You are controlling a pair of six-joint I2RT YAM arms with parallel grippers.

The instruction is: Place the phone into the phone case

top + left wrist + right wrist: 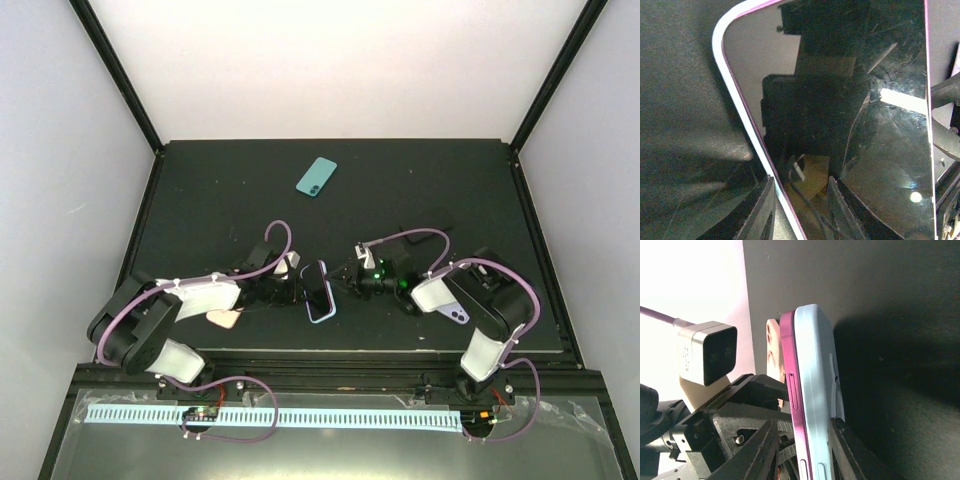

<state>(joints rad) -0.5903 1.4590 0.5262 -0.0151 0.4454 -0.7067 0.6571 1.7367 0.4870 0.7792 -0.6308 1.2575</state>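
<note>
Our left jaws pinch the pink phone (320, 292), our right jaws are still open around its edge, and the green phone (316, 176) lies far away.

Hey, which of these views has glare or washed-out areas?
Left wrist view: the held phone has a glossy screen mirroring dark robot parts, with bright glare patches at right. Right wrist view: the left background is blown out white; the phone throws a shadow on the table. Top view: evenly lit, the teal phone crisp.
</note>
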